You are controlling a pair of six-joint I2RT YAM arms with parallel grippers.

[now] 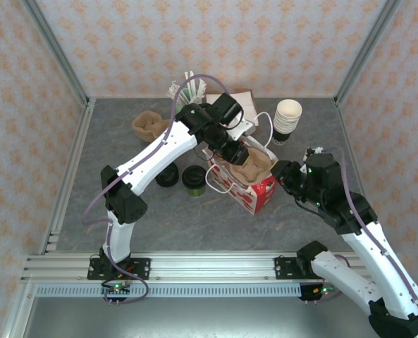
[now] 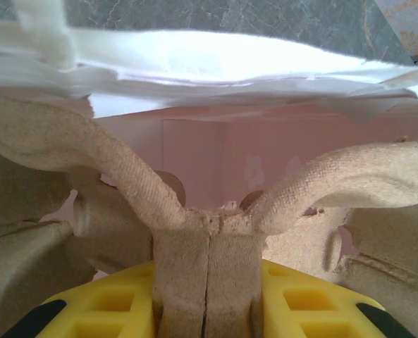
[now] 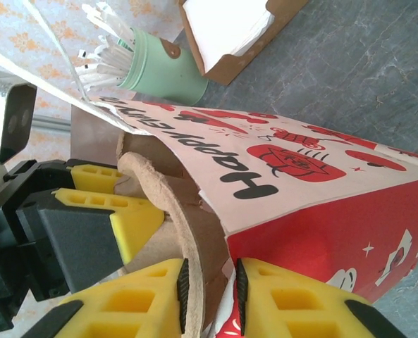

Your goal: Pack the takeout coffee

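The takeout coffee (image 1: 193, 177) stands upright on the tabletop (image 1: 110, 141), just left of the paper bag (image 1: 261, 191) (image 3: 300, 176) and apart from it, touched by neither gripper.

The cup carrier (image 1: 247, 167) (image 2: 124, 176) (image 3: 159, 204) is pinched by its centre rib in the left gripper (image 1: 231, 151) (image 2: 207, 296) and is held at the bag's mouth. The bag's wall is between the narrow, still closing jaws of the right gripper (image 1: 283, 172) (image 3: 210, 289).

Several faults are judged possible:
- The carrier looks about as broad as the mouth, so a rim could be caught on the paper and the bag torn or dragged.
- If the thin wall slips from the right gripper, the mouth may fold shut and the bag may tip.
- A tipped or shoved bag, or the left arm close by, could knock the coffee over and spill it.
- With the carrier seated empty, the coffee would have to be lowered deep into the bag afterwards, where little room is left for a gripper.

Counted:
- One lidded coffee.
- One paper bag.
- Two cup carriers, the second (image 1: 150, 125) lying at the back left.
- One pile of black lids (image 1: 168, 176) beside the coffee.
- One stack of lidless cups (image 1: 287, 116).
- One holder of straws (image 1: 184, 88) (image 3: 163, 70).
- One napkin box (image 3: 226, 28).
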